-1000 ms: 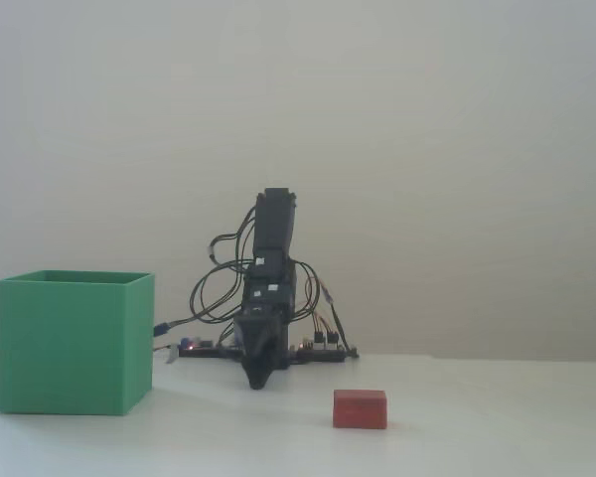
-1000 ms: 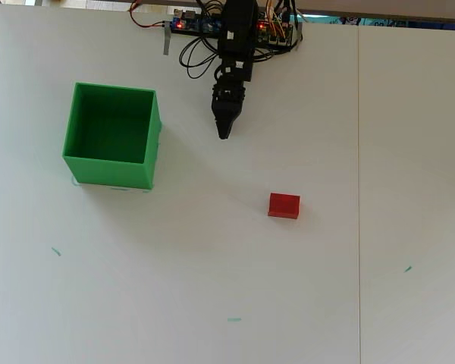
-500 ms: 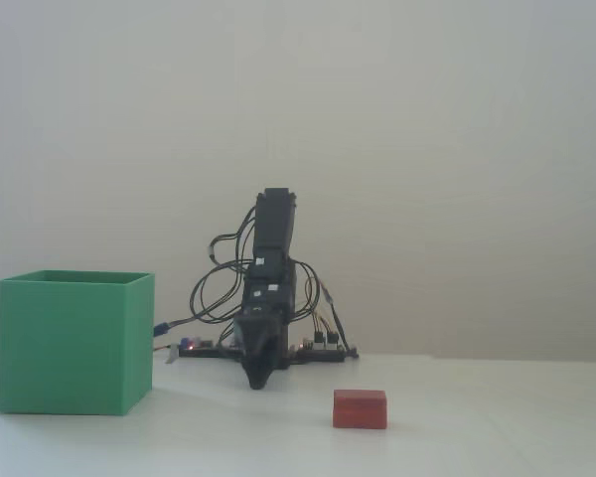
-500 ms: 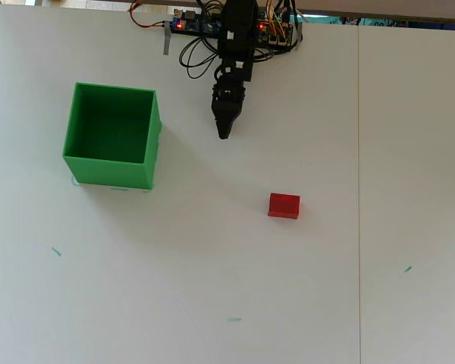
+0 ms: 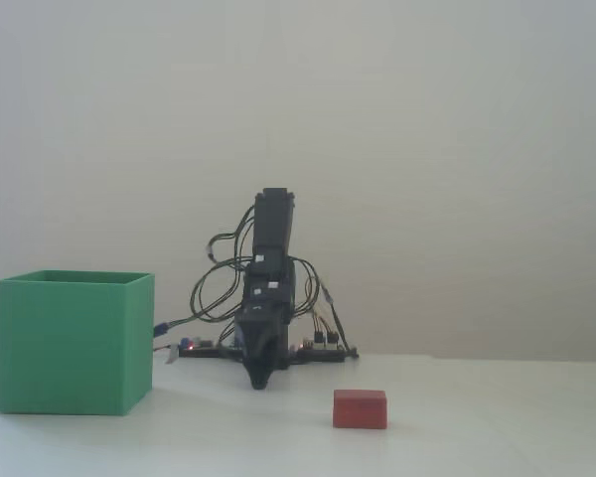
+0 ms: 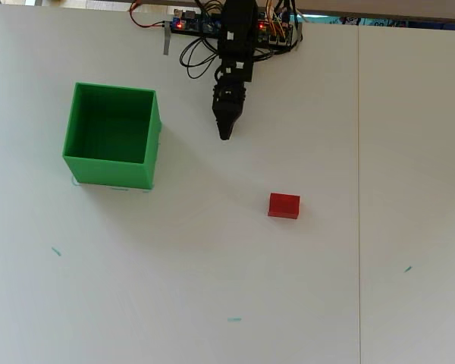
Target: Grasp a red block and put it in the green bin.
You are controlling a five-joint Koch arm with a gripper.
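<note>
Plainly matte: small rectangular red block (image 6: 283, 205), larger cube-shaped green bin (image 6: 111, 164).

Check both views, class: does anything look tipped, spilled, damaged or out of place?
Nothing stands out. The bright green cube-shaped plastic bin stands upright and empty, the small dark red rectangular block lies flat on the white table, apart from both.

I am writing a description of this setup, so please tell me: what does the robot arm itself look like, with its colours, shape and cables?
The arm is black and built of boxy segments. Its gripper tapers to a dark point. Loose black cables loop beside it, and thin red and coloured wires run at its base, where circuit boards show small red lights.
</note>
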